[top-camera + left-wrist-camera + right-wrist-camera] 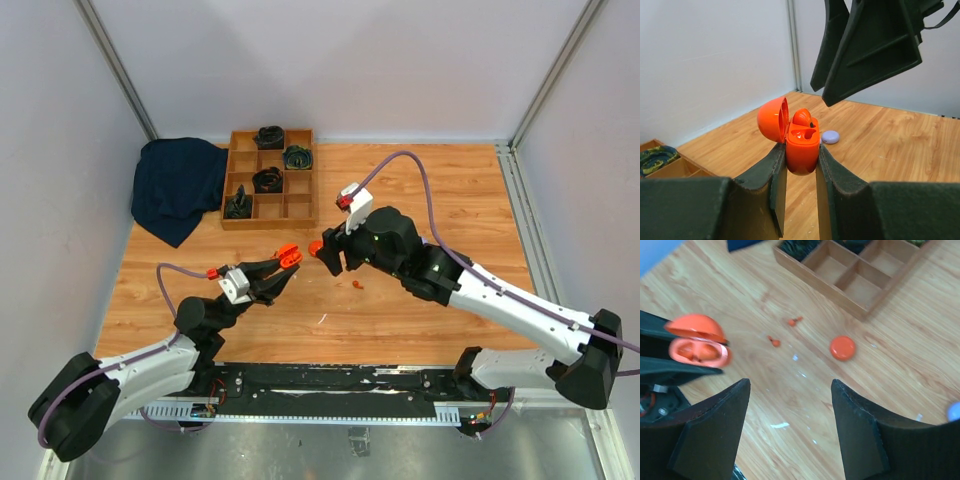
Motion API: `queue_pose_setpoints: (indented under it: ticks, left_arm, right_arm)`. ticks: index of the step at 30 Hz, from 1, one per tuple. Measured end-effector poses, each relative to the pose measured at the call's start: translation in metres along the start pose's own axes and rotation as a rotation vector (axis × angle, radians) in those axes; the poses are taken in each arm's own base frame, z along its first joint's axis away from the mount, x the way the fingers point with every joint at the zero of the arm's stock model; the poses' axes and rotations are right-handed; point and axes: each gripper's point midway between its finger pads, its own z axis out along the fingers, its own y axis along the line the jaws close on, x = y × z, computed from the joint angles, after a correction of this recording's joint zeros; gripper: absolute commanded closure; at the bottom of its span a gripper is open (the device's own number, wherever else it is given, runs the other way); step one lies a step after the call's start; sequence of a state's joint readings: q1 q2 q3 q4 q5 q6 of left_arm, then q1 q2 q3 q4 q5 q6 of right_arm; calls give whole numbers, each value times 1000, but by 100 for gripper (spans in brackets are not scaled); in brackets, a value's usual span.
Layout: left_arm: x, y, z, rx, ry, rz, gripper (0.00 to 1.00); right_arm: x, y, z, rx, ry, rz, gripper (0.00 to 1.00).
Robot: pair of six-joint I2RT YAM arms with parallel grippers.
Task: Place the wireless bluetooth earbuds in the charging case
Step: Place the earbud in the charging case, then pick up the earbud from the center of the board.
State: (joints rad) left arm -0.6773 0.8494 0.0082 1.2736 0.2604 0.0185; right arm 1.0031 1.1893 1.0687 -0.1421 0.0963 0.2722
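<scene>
Tabletop [440,200] of pale wood is spanned by both arms. The charging case [802,147] is clamped upright in the left gripper [288,265] — glossy orange-red, lid hinged open, one orange earbud [802,118] seen at its far well. The right gripper [790,385] is held spread wide above the table, nothing grasped. Two loose earbuds [794,320] are seen on the wood — tiny, orange-red, apart from the case

One open orange charging case [802,150], one orange earbud [802,117] seated inside it, two loose orange earbuds [774,342] [792,321] on the tabletop [430,200], one orange disc [842,347], one lilac disc [830,136], one compartmented wooden tray [298,207], four dark bundles [266,180] in it, one navy cloth [175,185]
</scene>
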Motion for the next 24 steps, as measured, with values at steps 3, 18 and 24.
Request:
queue_pose_setpoints:
  ticks: [3,18,24]
  left_arm:
    - [0,1,0,-8,1,0,100]
    - [4,4,-2,-24,22,-6,100]
    - [8,4,-2,-24,33,-9,100]
  right_arm:
    - [13,-23,-5,45,65,-36,33]
    - [130,-93,19,124,486,-66,40]
    - [176,-101,30,134,673,-56,44]
